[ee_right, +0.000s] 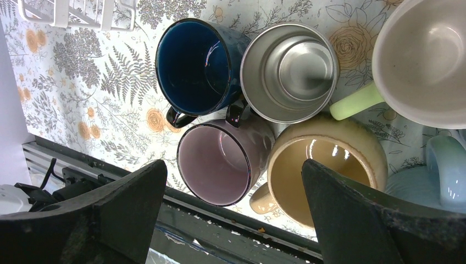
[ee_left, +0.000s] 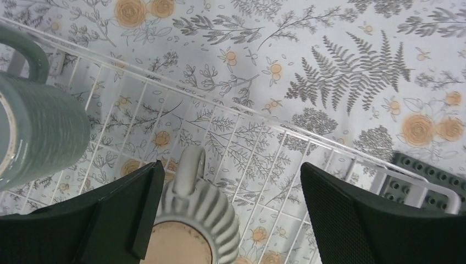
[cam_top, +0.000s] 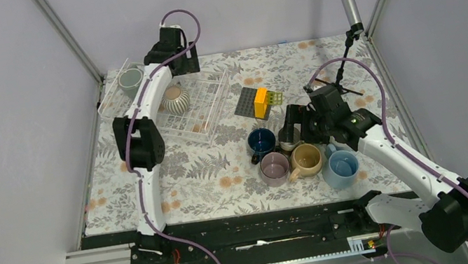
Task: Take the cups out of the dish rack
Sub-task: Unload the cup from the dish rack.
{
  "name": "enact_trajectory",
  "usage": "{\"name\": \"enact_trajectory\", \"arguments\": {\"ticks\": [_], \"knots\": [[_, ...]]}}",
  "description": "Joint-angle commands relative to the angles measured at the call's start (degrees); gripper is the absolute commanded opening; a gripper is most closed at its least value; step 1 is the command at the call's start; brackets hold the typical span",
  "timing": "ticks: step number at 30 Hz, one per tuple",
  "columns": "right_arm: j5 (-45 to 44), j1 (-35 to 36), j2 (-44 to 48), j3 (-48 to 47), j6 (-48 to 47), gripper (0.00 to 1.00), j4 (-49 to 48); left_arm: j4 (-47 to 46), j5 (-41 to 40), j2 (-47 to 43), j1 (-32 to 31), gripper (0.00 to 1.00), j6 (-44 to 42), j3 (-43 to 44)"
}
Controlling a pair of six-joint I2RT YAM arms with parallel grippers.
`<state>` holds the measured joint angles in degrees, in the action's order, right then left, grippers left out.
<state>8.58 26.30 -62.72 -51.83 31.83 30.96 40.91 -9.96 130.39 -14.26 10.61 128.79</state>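
- Pale lilac walls close in a desk [cam_top: 188, 174] covered with a leaf-and-flower cloth; the dish rack [cam_top: 213, 107] sits on its far left part.
- Two cups are inside the rack: a ribbed mug [cam_top: 176, 99] near its middle and a grey-green mug [cam_top: 132, 81] at its far left end.
- Right of the rack, on the near side, the unloaded cups stand bunched: navy cup [cam_top: 261, 140], steel cup [cam_top: 289, 141], mauve cup [cam_top: 274, 167], tan cup [cam_top: 306, 159] and light blue cup [cam_top: 340, 168].
- Unloading looks well along, and the ribbed mug is probably the next pick.
- The left arm reaches far forward over the rack. The left claw [ee_left: 233, 214] is spread wide and empty, with the ribbed mug below it and nearer one finger.
- The next move calls for centring on that mug, lowering, then closing on its wall or handle without catching the rack's bars.
- The right claw [ee_right: 233, 214] hovers wide and empty over the bunched cups right of the rack.
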Motion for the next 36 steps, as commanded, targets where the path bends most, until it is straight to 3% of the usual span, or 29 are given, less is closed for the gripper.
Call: {"name": "enact_trajectory", "arguments": {"ticks": [1, 13, 27, 36], "knots": [[-0.3, 0.6, 0.4, -0.1, 0.4, 1.0, -0.8, 2.8, -3.6, 1.3, 0.0, 0.99, 3.0, 0.6], [0.2, 0.6, -0.5, 0.0, 0.4, 1.0, -1.1, 8.3, -3.8, 3.8, 0.6, 0.99, 3.9, 1.9], [0.2, 0.5, 0.1, 0.1, 0.7, 1.0, -1.0, 8.8, 7.0, 3.1, -0.3, 0.99, 1.7, 3.2], [0.3, 0.6, 0.4, 0.4, 0.9, 1.0, -1.1, 8.9, 9.7, 0.7, -1.9, 0.99, 0.1, -0.6]]}}
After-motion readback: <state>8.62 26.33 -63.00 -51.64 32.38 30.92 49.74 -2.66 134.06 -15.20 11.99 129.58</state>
